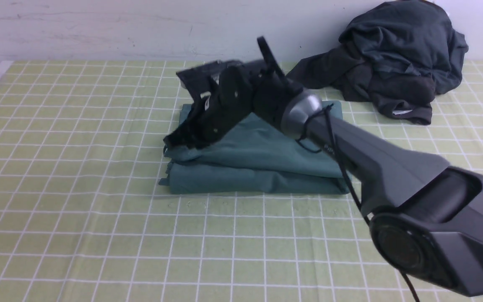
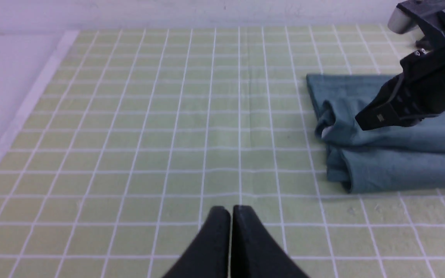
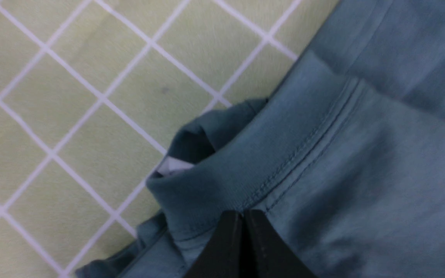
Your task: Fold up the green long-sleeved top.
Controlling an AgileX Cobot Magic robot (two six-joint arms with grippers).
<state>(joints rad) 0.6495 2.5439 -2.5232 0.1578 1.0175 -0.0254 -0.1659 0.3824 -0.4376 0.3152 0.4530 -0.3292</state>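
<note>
Reaching across the green long-sleeved top with the right arm, right pincer closed, tips right at a stitched band near the top's left end in the front view. Cannot tell whether any cloth is caught between them. Lying in layers on the pale-yellow worktop with its white grid, beyond the middle from the robot's side; creased, with one layer slanting over another along the near side. Showing a small white patch beside a dark opening in the cloth. Holding the left pincer closed and empty, well apart from the top. Piled at the far right: dark charcoal-grey garments, near a pale wall.
</note>
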